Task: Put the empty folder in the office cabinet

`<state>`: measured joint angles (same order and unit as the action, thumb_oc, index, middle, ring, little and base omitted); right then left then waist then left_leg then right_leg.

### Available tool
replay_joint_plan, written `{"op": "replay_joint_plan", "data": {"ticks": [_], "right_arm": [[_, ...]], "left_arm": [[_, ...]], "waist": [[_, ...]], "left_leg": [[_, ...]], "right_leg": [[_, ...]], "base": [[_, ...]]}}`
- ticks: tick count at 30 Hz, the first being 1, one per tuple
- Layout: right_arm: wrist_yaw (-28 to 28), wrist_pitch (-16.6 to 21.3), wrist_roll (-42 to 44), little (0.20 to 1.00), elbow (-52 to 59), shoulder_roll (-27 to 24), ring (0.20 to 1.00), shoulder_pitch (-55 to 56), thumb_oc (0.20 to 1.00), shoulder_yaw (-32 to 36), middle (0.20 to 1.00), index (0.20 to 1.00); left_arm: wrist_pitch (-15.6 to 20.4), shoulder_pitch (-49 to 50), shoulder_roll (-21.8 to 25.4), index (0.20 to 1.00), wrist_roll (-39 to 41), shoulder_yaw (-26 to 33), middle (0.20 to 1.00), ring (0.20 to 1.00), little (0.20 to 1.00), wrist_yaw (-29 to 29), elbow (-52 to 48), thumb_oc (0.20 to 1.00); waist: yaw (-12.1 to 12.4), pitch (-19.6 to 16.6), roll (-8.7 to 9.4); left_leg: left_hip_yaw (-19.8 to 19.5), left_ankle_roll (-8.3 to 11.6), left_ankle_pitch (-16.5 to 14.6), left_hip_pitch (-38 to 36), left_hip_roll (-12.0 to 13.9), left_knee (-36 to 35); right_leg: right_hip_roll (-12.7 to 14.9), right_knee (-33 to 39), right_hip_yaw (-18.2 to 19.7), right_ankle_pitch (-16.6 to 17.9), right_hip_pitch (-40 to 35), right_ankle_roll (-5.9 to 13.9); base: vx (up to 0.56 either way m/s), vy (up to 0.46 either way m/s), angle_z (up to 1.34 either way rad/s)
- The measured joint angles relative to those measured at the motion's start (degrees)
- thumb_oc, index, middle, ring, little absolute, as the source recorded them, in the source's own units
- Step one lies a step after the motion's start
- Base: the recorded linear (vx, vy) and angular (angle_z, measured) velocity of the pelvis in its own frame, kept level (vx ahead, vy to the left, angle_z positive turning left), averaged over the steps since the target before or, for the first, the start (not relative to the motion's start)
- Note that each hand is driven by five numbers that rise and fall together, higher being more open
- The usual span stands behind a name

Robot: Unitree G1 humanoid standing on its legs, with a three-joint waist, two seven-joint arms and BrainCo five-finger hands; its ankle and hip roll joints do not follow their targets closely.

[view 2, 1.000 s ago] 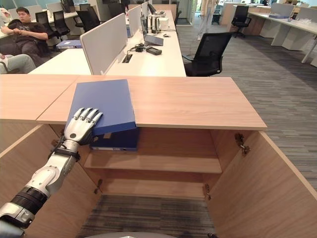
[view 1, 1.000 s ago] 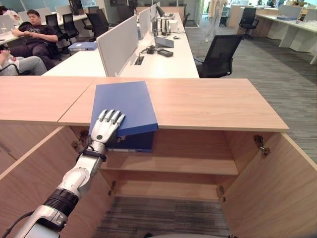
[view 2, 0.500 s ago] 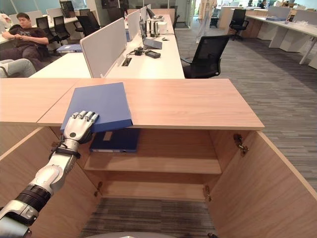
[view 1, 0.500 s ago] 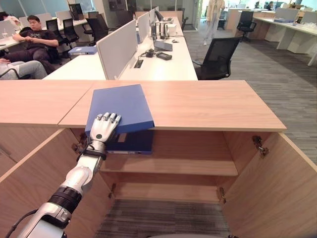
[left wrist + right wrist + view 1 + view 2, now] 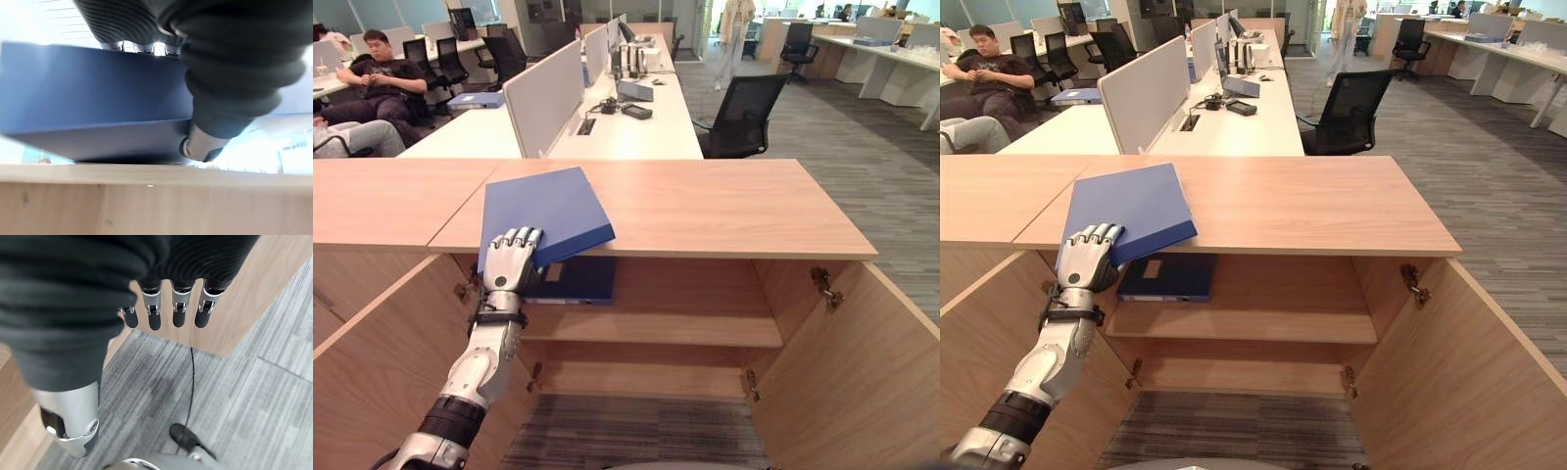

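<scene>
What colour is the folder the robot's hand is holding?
Blue; the folder in the left hand shows best in the left eye view.

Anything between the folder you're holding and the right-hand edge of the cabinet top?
No. In the left eye view, the cabinet top is bare wood from the blue folder, gripped by the left hand, to that edge.

Matt blue folder (image 5: 544, 208); wood-grain cabinet (image 5: 724, 206).

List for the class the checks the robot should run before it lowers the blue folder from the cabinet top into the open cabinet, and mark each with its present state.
1. Left hand grips the blue folder, fingers on top, thumb under: ok.
2. Folder off the cabinet top: not ok, near edge overhangs, the rest lies on it.
3. Cabinet doors open: ok.
4. Shelf has room beside the second folder: ok.
5. Folder empty: cannot tell.
6. Right hand out of the way, fingers straight: ok.
</scene>
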<state>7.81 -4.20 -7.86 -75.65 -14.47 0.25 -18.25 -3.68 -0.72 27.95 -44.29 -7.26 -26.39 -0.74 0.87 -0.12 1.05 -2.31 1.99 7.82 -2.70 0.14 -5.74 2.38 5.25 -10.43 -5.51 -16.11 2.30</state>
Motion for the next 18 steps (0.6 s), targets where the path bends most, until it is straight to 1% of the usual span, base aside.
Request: {"op": "replay_joint_plan", "data": {"ticks": [1, 2, 3, 5, 6, 7, 9, 11, 12, 13, 14, 18], "right_arm": [[0.0, -0.1, 0.0, 1.000, 0.0, 0.0, 1.000, 0.5, 1.000, 0.3, 1.000, 1.000], [0.0, -0.2, 0.0, 1.000, -0.3, -0.1, 1.000, 1.1, 1.000, 0.4, 1.000, 1.000], [-0.1, -0.3, 0.0, 1.000, -0.4, -0.2, 1.000, 1.5, 1.000, 0.9, 1.000, 1.000], [-0.5, -0.3, 0.0, 1.000, -0.5, -0.3, 1.000, 2.2, 1.000, 1.0, 1.000, 1.000], [-1.1, -0.3, 0.0, 1.000, -0.5, -0.3, 1.000, 2.4, 1.000, 1.0, 1.000, 1.000], [-1.8, -0.3, 0.0, 1.000, -0.5, -0.6, 1.000, 2.4, 1.000, 1.0, 1.000, 1.000], [-2.9, -0.3, 0.0, 1.000, -0.5, -1.4, 1.000, 1.8, 1.000, 1.0, 1.000, 1.000], [-3.4, -0.3, 0.0, 1.000, -0.6, -1.7, 1.000, 1.2, 1.000, 1.0, 1.000, 1.000], [-3.6, -0.4, 0.0, 1.000, -0.6, -1.6, 1.000, 0.9, 1.000, 1.0, 1.000, 1.000], [-4.1, -1.1, 0.0, 1.000, -0.6, -1.5, 1.000, 0.8, 1.000, 1.0, 1.000, 1.000], [-4.2, -1.2, 0.0, 1.000, -0.6, -1.4, 1.000, 0.9, 1.000, 1.0, 1.000, 1.000], [-4.6, -1.2, 0.0, 1.000, -0.6, -1.0, 1.000, 0.8, 1.000, 1.0, 1.000, 1.000]], "left_arm": [[2.0, 1.5, -0.3, 0.200, 5.0, 1.0, 0.200, 0.200, 0.200, 0.2, -2.6, 0.200], [3.9, 1.6, 0.0, 0.200, 8.7, 1.0, 0.200, 0.200, 0.200, 0.7, -3.6, 0.200], [7.2, 5.3, -1.5, 0.200, 20.7, 4.1, 0.200, 0.200, 0.200, 4.0, -8.8, 0.200], [9.6, 7.2, -2.9, 0.200, 31.9, 5.6, 0.200, 0.200, 0.200, 7.4, -10.7, 0.200], [11.1, 8.6, -3.2, 0.200, 39.7, 6.7, 0.200, 0.200, 0.200, 10.0, -12.1, 0.200], [11.5, 10.0, -2.7, 0.200, 51.1, 7.5, 0.200, 0.200, 0.200, 14.0, -13.8, 0.200], [10.2, 13.0, -2.3, 0.200, 65.0, 7.0, 0.200, 0.200, 0.200, 20.1, -14.1, 0.200], [8.9, 15.3, -2.3, 0.200, 73.2, 4.7, 0.200, 0.200, 0.200, 24.5, -14.2, 0.200], [8.4, 16.1, -2.3, 0.200, 76.1, 4.3, 0.200, 0.200, 0.200, 25.9, -14.3, 0.200], [7.5, 18.0, -2.2, 0.200, 81.6, 4.5, 0.200, 0.200, 0.200, 27.0, -15.6, 0.200], [6.9, 18.4, -2.1, 0.200, 84.4, 4.9, 0.200, 0.200, 0.200, 27.1, -15.6, 0.200], [6.3, 19.2, -2.5, 0.200, 88.7, 7.4, 0.200, 0.200, 0.200, 26.8, -15.6, 0.200]], "waist": [[0.2, 0.0, 0.01], [1.4, 0.2, 0.27], [1.9, 0.4, 0.19], [2.7, 0.6, -0.05], [2.9, 0.9, -0.15], [3.0, 1.5, -0.56], [3.0, 2.6, -1.19], [3.1, 4.2, -1.64], [3.3, 4.7, -1.67], [3.1, 4.9, -1.40], [3.1, 4.9, -1.34], [3.7, 5.2, -1.07]], "left_leg": [[-0.1, -0.03, 0.0, 0.1, 0.0, 0.0], [-0.2, -0.04, 0.0, 0.1, 0.0, 0.0], [-0.4, -0.07, -0.2, 0.2, -0.1, 0.0], [-0.8, -0.08, -0.2, 0.4, -0.2, 0.0], [-0.9, -0.09, -0.2, 0.4, -0.2, 0.0], [-1.2, -0.08, -0.2, 0.5, -0.3, 0.0], [-1.2, 0.13, -0.4, 0.7, -0.3, 0.0], [-1.4, 0.18, -0.3, 0.9, -0.3, 0.0], [-1.5, 0.18, -0.3, 1.1, -0.3, 0.0], [-1.6, -0.14, -0.1, 1.3, -0.5, 0.0], [-2.0, -0.17, 0.2, 1.3, -0.8, 0.0], [-2.5, -0.09, 0.2, 1.1, -0.9, 0.5]], "right_leg": [[0.0, 0.0, -0.1, 0.0, 0.0, -0.02], [0.0, 0.0, -0.2, 0.0, 0.0, -0.02], [0.0, -0.1, -0.5, 0.0, 0.0, 0.01], [0.0, -0.3, -0.8, 0.0, 0.0, 0.00], [0.0, -0.3, -0.9, 0.0, 0.0, 0.01], [0.0, -0.2, -1.2, -0.2, 0.0, 0.20], [0.0, 0.0, -1.3, -0.2, 0.1, 0.22], [-0.1, 0.0, -1.5, -0.1, 0.1, 0.23], [0.0, 0.0, -1.7, -0.1, 0.2, 0.10], [0.1, -0.1, -1.9, 0.1, 0.4, -0.08], [0.1, -0.3, -2.3, 0.0, 0.1, -0.07], [0.1, -0.3, -2.8, -0.3, -0.2, 0.09]], "base": [[0.00, -0.002, 0.07], [-0.02, 0.005, 0.10], [-0.01, 0.011, 0.10], [-0.02, 0.013, 0.09], [-0.02, 0.018, 0.10], [-0.01, 0.019, 0.08], [0.00, 0.010, 0.03], [0.01, 0.016, 0.06], [0.01, 0.016, 0.09], [0.01, 0.010, 0.13], [0.01, 0.008, 0.13], [0.00, 0.002, 0.08]]}}
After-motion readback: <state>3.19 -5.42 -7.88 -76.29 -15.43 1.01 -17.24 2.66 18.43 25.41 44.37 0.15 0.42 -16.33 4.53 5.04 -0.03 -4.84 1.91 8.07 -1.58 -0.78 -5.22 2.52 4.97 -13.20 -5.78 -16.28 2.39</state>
